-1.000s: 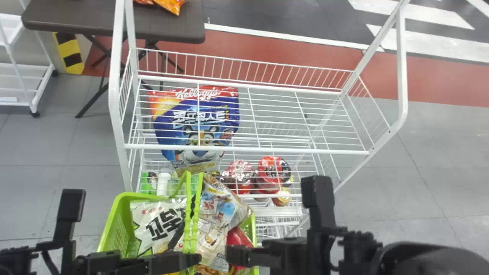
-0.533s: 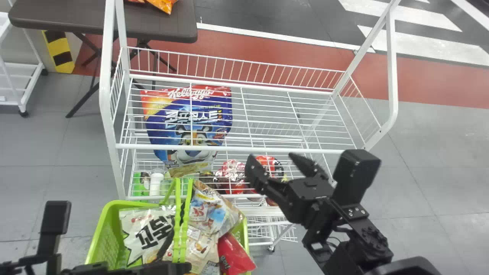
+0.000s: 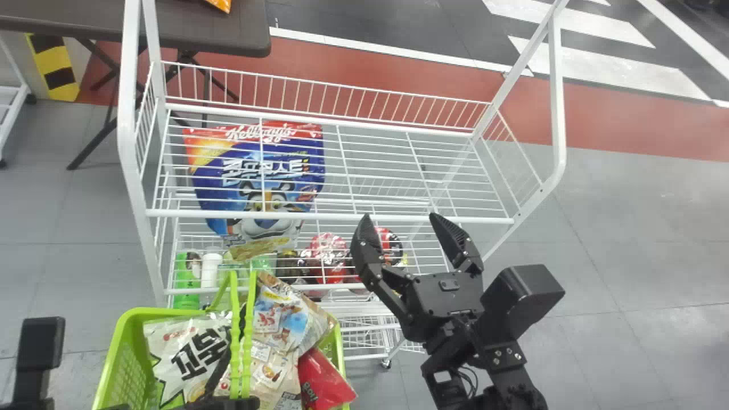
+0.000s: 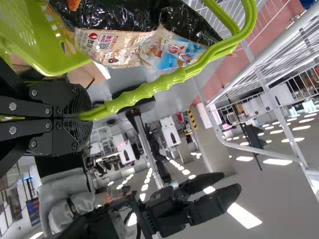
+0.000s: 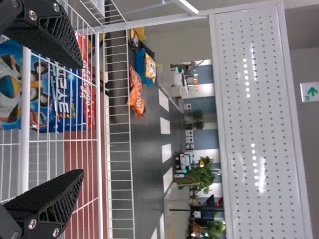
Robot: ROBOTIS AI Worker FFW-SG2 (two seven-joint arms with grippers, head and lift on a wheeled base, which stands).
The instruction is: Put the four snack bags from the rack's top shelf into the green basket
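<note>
Green basket (image 3: 159, 312): sitting before the rack (image 3: 126, 102) at its left part, carrying the snack bags.
Left end effector (image 4: 84, 117): closing firmly around the basket's handle (image 4: 149, 89), holding no bag; lying nearer the load than the right one.
White bag (image 3: 171, 341): resting inside on the left, printed face turning upward.
Patterned packaging (image 3: 285, 319): filling the middle and leaning rackward beside the handle, not revealing whether one bag or two.
Cereal bag (image 3: 256, 171): showing through the wires beneath the top shelf (image 3: 342, 217), so probably not counting among the four; a reach from above would risk meeting mesh.
Red bag (image 3: 324, 380): lying in the basket's right side, long axis slanting from the rack toward the robot and rightward, poking over the right rim (image 3: 338, 347).
Right end effector (image 3: 400, 218): hanging by the shelf's front rail, gaping wide, gripping nothing, pointing rackward.
Bags from right end effector: lying leftward and back toward the robot, behind its pointing direction.
Coming move: probably turning on that offset, either drawing back clear of the rail or swinging leftward to tuck in the red bag, otherwise risking a spill when lifting.
</note>
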